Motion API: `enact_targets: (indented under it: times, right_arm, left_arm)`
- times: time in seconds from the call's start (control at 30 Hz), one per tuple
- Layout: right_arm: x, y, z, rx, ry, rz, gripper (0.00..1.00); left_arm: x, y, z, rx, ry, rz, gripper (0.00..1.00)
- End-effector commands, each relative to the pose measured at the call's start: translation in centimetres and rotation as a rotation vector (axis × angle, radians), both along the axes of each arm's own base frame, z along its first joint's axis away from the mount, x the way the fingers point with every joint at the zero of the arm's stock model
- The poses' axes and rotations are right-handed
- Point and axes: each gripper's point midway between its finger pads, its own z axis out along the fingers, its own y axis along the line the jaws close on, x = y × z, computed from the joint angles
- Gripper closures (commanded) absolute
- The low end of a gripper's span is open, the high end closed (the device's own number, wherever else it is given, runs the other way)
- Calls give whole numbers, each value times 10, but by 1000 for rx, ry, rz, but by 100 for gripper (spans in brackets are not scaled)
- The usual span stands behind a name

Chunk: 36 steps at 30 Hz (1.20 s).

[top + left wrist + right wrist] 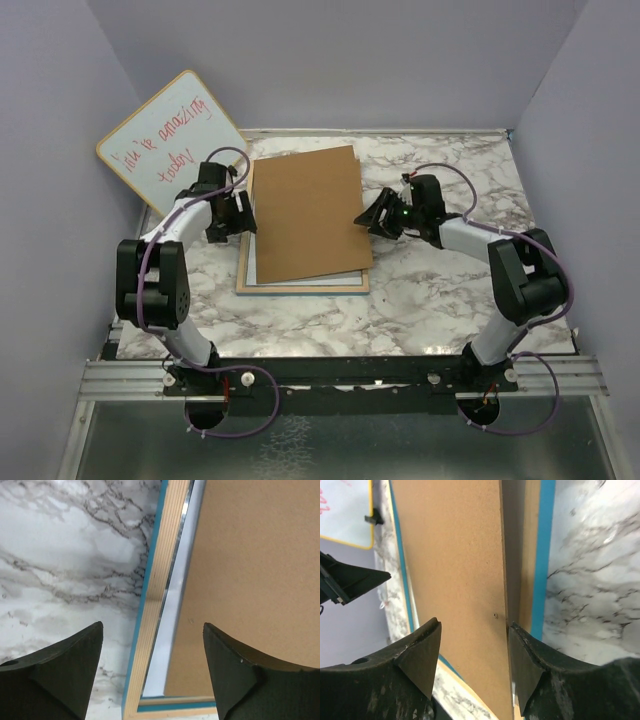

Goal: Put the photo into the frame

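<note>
The frame (300,287) lies pale back up on the marble tabletop (430,300), left of the middle and nearer the far edge. A brown backing board (308,215) rests on it slightly askew, leaving a pale strip inside the left and near rails. The photo cannot be made out. Left gripper (152,627): jaws wide apart astride the left rail, gripping nothing. Right gripper (475,625): jaws wide apart astride the board's right edge, gripping nothing; contact cannot be told. A whiteboard (170,140) leans at the far left corner.
</note>
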Motion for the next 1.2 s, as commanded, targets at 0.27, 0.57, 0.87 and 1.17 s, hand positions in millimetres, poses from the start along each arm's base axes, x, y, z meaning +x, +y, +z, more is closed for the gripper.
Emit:
enact_targets:
  times: [0.27,0.57,0.87,1.17]
  right_arm:
    - [-2,-39,-32,-276,71,-93,30]
    - [48,-27,-22,-297,-5,-80,25]
    - [80,-15,-49,-317,43,-56,19]
    - [65,0,-49,-172,36,71,18]
  left_arm:
    - [63,2,-18,36,-83,12,15]
    - [80,-10,-31,-27,-75,-9,15]
    - [73,-39,-46,-227,7,-30,21]
    - [62,-71,-36,-367,26,-91,33]
